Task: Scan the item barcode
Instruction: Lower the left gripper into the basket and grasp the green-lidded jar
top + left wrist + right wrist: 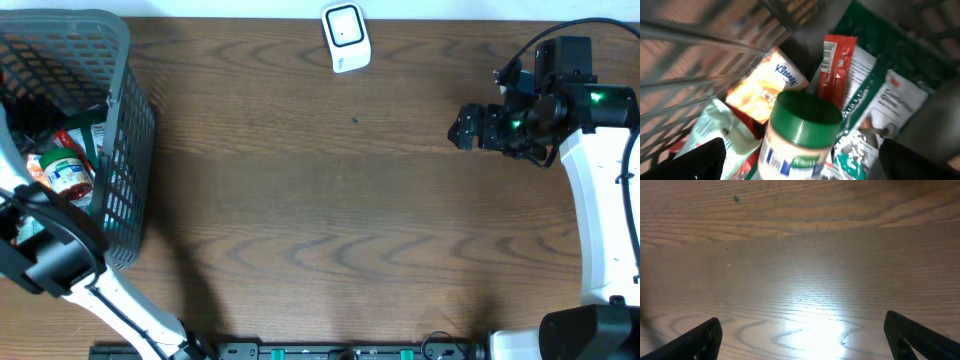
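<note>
A grey mesh basket [125,150] at the table's left end holds several items. In the left wrist view a jar with a green lid [805,117] and a white label with blue bars stands among them. My left gripper [807,160] hangs over it, open, one finger on each side of the jar and neither touching it. Beside the jar lie a Kleenex pack [765,85], a red packet [836,65] with a printed barcode, and a green and white bag [890,100]. The white scanner [346,37] sits at the table's far edge. My right gripper [463,128] is open over bare wood, holding nothing.
The basket's wire wall [715,45] rises close along the left of the left wrist view. The brown wooden table [330,220] spreads between the basket and the right arm [600,190]. The left arm [60,260] reaches into the basket from the near left corner.
</note>
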